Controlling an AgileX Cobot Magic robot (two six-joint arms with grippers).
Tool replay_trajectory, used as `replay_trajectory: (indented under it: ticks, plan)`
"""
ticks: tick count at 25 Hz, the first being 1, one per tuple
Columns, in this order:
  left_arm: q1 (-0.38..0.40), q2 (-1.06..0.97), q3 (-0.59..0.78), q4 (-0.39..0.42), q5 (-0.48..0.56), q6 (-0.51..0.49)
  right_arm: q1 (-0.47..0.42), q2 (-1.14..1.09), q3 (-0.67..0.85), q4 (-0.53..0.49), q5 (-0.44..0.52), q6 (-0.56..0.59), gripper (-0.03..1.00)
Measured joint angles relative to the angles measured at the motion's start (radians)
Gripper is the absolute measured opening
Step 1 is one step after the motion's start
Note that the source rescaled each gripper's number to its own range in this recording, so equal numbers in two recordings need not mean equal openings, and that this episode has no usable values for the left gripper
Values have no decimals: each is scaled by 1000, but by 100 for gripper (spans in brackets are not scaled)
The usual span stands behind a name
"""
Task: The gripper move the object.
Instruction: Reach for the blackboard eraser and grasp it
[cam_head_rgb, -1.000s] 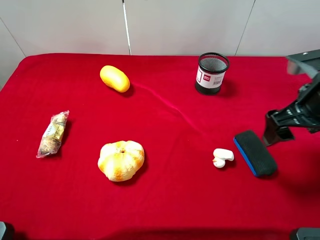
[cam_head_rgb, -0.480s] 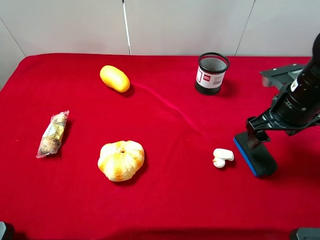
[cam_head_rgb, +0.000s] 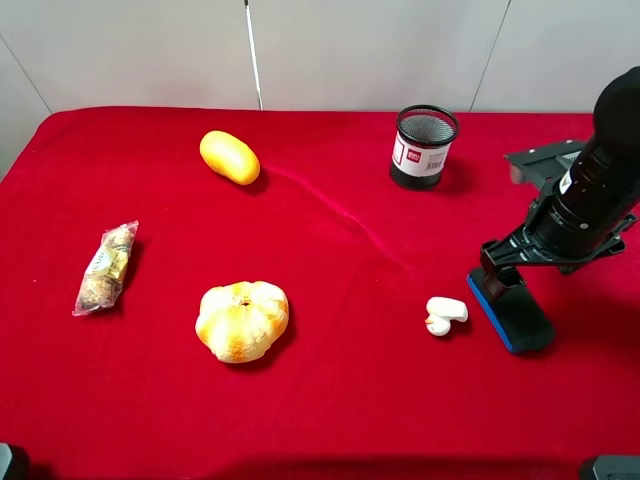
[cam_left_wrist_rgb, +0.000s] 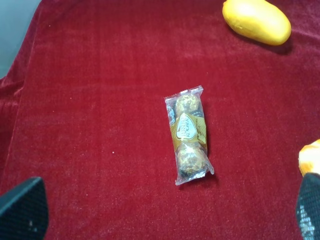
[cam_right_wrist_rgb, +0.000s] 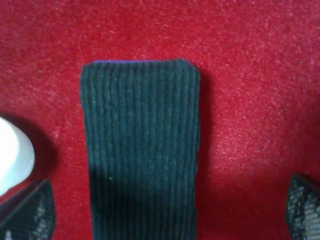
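Here, one object (cam_head_rgb: 518, 318), a dark felt eraser on a blue base, lies flat on the red cloth (cam_head_rgb: 330, 400) toward the right front, just beside a single small white piece (cam_head_rgb: 445, 314); the right gripper (cam_right_wrist_rgb: 165, 212) hangs over its far end with jaws spread wide, straddling it without touching the felt; the left gripper (cam_left_wrist_rgb: 165, 210) is likewise spread apart, holding nothing, facing one clear packet (cam_left_wrist_rgb: 188, 135) of three wrapped chocolates from a distance; elsewhere sit one black mesh cup (cam_head_rgb: 423, 147), one yellow fruit (cam_head_rgb: 229, 157) and one pale orange pumpkin (cam_head_rgb: 242, 320), all well apart.
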Motion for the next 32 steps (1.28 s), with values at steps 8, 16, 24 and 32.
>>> replay_trajectory:
  ticks: [8,16,24,32]
  plan:
    - [0,0,0,0,0,0,0,48,0,40,-25,-27,100]
    - [0,0,0,0,0,0,0,92,1,53,-43,-34,100]
    - [0,0,0,0,0,0,0,134,2,55,-47,-37,100]
    - [0,0,0,0,0,0,0,155,2,62,-49,-38,100]
